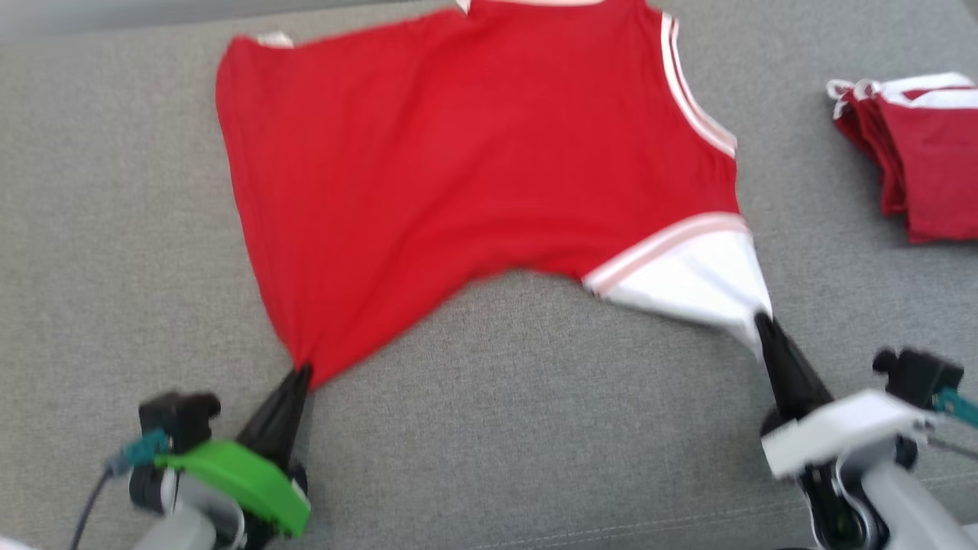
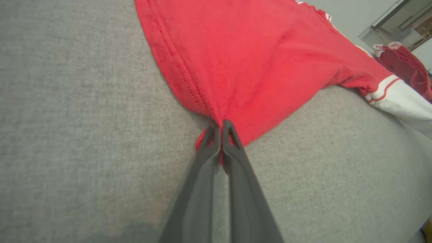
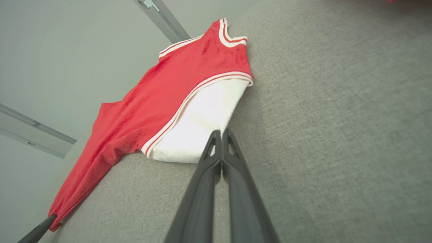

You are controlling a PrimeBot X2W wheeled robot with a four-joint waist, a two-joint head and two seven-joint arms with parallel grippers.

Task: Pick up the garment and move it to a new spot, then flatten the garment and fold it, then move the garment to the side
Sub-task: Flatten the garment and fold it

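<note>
Head view: 2 pincers, left pincer (image 1: 302, 372) clenched on red hem corner, right pincer (image 1: 762, 319) clenched on white corner of 1 garment (image 1: 458, 153) spread across grey surface (image 1: 535, 428); 1 folded red stack (image 1: 921, 160) well apart at right. Left wrist view: hem stitching (image 2: 175, 57), close.

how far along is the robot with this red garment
Looks done: the garment lies spread open on the grey cushion. In hand: flattening, with the left gripper shut on a red corner and the right gripper shut on the white corner, stretching the near edge between them. Left: folding it, then moving it aside; a folded pile lies at the right.
</note>
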